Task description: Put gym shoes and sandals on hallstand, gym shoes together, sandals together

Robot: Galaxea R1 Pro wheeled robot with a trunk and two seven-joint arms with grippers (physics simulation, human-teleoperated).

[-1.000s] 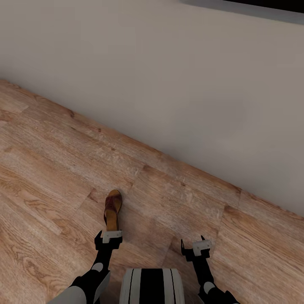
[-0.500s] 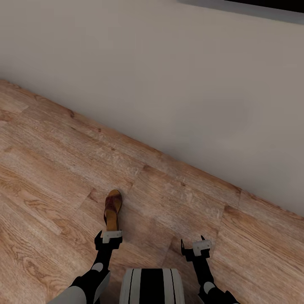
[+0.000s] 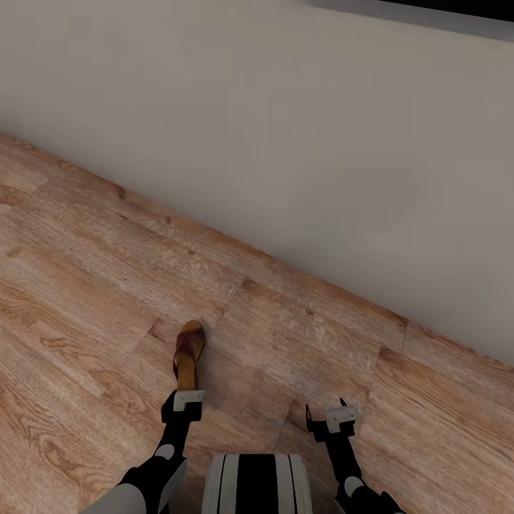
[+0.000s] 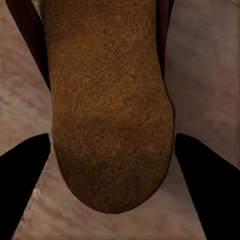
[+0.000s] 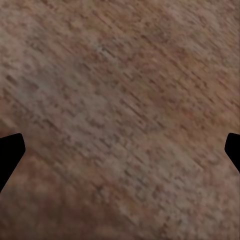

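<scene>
Your left gripper (image 3: 188, 397) is closed on the heel of a sandal (image 3: 189, 353), one dark finger (image 4: 22, 175) showing on each side of the tan footbed. The sandal is lying flat on the floor (image 3: 86, 285), toe pointing toward the wall (image 3: 285, 128). Your right gripper (image 3: 338, 416) is hovering wide apart and empty above bare planks.

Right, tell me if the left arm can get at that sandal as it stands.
Probably yes. The left gripper sits right at the sandal's heel end, fingers closed on either side of it.
</scene>
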